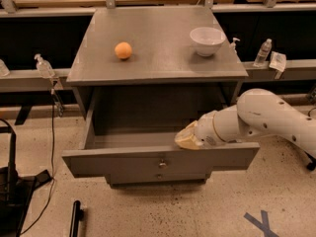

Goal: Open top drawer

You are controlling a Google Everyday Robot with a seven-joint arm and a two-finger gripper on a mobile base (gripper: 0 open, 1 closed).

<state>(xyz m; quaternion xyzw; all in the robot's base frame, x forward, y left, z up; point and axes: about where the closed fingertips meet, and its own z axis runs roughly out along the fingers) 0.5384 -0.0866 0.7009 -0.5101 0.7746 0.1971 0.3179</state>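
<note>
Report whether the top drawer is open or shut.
Open. The top drawer is pulled well out from under the cabinet top, its inside exposed. The gripper is over its front edge, right of the knob.

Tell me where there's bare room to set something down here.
Between the orange and the white bowl, and along the cabinet top's front edge. The gripper crowds the open top drawer's right front; its left looks bare.

Orange (123, 50), white bowl (207, 40) on cabinet (158, 63)
</note>
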